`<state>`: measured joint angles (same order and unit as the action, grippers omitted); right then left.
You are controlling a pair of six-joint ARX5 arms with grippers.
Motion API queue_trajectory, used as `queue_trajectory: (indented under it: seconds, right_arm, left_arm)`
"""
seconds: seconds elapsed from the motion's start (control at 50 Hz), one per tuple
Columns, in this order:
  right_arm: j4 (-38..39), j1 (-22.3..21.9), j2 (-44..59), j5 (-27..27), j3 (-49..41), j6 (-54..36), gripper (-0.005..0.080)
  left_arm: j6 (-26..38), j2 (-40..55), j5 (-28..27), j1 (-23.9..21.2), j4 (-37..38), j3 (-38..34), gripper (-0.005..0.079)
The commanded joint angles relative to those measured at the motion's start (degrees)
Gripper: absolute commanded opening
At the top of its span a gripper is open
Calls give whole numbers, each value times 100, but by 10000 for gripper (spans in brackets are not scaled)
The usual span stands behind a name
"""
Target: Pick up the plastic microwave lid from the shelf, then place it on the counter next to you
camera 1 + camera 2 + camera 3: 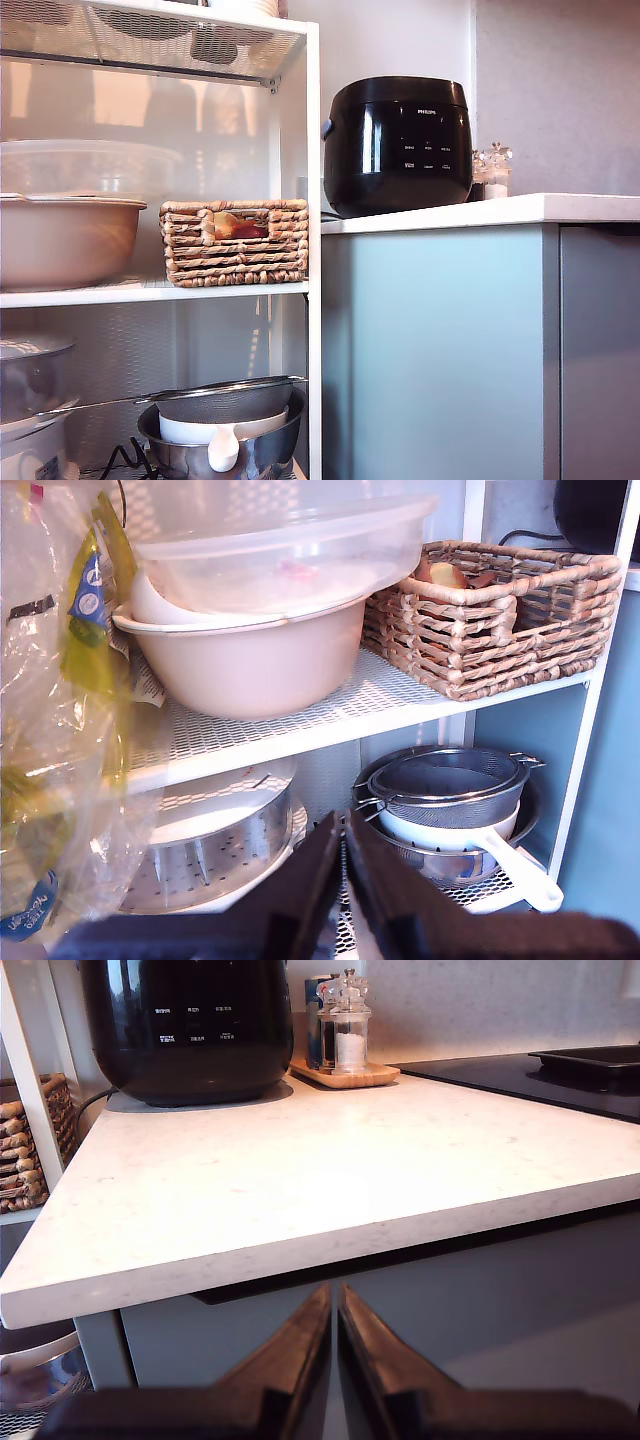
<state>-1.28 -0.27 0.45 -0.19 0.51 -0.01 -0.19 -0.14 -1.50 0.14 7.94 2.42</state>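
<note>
- Both grippers are pinched closed on nothing: my first gripper [340,880] faces the shelf [400,715], my second gripper [335,1350] the counter [330,1180].
- Upside down on a beige bowl [250,655] sits the plastic microwave lid [290,550], just beside a basket [490,615].
- Near the counter's edge is bare room; a black cooker [185,1025] stands farther back.

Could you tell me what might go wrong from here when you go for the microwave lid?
The plastic microwave lid sits nested in the beige bowl, so lifting it could drag the bowl along. The wicker basket stands close beside it and may get bumped. On the counter, the black cooker limits the room near the shelf.
</note>
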Motion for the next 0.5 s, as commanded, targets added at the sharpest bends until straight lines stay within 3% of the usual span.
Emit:
queue_trajectory:
  seconds: [0.0, 0.48]
  right_arm:
    - [17, 15, -35, 17, -7, 13, -11]
    - [192, 15, -35, 15, -7, 17, -11]
  left_arm:
    - [17, -33, -44, 7, -33, 52, -11]
    - [15, -33, -70, 7, -286, 61, -11]
